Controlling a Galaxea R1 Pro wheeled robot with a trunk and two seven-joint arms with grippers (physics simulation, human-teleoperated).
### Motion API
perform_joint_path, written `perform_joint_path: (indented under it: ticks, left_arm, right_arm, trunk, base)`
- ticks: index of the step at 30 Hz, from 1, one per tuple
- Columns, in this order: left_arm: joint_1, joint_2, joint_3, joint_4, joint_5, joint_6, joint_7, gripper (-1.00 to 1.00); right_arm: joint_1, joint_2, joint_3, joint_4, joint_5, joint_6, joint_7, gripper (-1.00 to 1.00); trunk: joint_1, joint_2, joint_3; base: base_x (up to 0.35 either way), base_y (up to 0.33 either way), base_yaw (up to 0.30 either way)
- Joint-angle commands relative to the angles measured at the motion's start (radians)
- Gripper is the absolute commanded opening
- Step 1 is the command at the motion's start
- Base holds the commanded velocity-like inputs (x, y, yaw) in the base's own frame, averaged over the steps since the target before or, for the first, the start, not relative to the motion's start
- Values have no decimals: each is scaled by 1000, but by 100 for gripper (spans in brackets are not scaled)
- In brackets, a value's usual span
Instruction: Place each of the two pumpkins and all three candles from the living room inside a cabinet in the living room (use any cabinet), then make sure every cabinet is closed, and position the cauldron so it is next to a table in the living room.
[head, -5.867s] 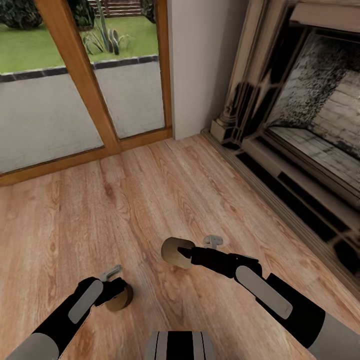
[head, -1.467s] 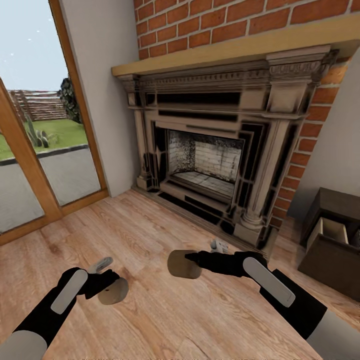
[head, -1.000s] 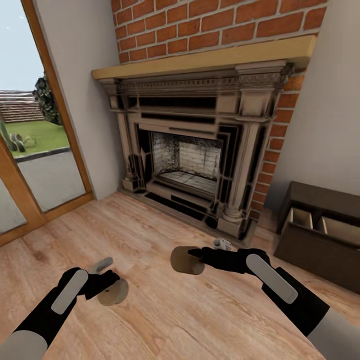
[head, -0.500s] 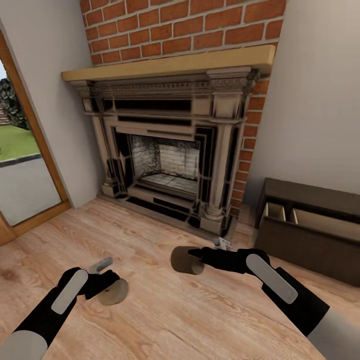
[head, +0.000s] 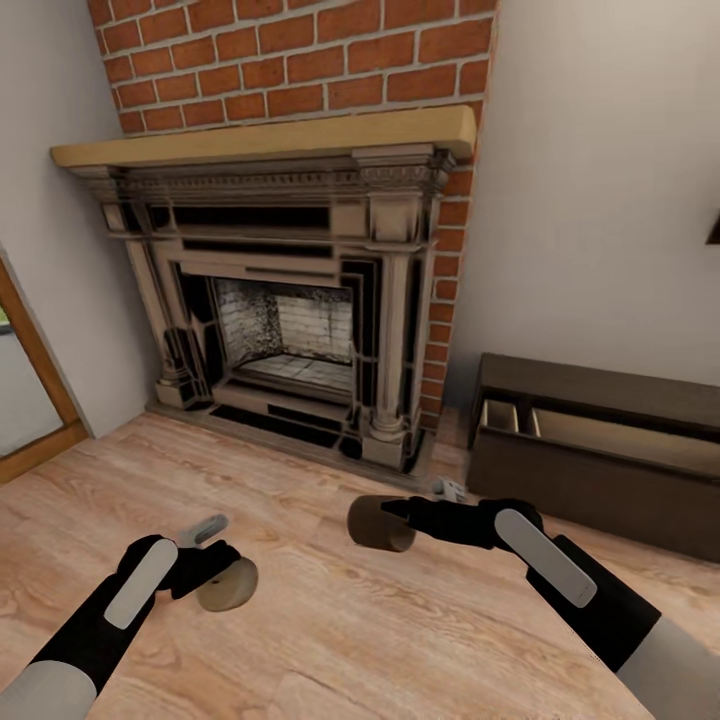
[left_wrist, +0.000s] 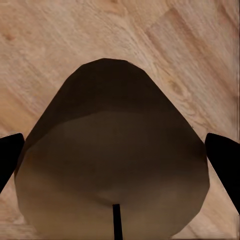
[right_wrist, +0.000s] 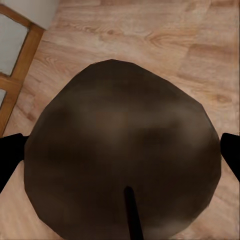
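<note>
Left tool (head: 212, 578) grips one candle (head: 226, 586); right tool (head: 392, 516) grips a second candle (head: 372, 523), both above the wooden floor (head: 330, 620). The cabinet (head: 600, 455) stands open beside the fireplace (head: 285, 300).

The view has swung right: the fireplace (head: 290, 300) now sits left of centre, the cabinet (head: 600, 450) partly in view at lower right.

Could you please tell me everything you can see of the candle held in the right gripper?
The candle in the right gripper is a short, stubby, matte tan-brown cylinder, shaded darker on its side. It lies tipped sideways, one flat end towards the left arm, held off the wooden floor in front of the fireplace. In the right wrist view it shows as a faceted round face with a thin dark wick, a black jaw at either edge. Only the right gripper touches it.
</note>
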Motion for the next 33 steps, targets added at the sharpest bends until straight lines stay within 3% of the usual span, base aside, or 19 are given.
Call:
perform_joint_path:
  ticks: [1, 18, 33]
  left_arm:
    - [-1, 1, -3, -2, 11, 0, 10, -100]
    - [-1, 0, -14, -2, 9, 0, 12, -100]
    - [-1, 0, -17, -2, 8, 0, 12, -100]
  right_arm:
    - [-1, -1, 2, 1, -15, -3, -9, -100]
    - [-1, -1, 2, 14, -14, -4, -8, -100]
    - [-1, -1, 2, 15, -14, -7, -8, -100]
  trunk:
    - [0, -1, 0]
    - [0, -1, 21]
    - [0, -1, 39]
  base:
    - [0, -265, -225]
    - [8, -276, -223]
    - [184, -267, -222]
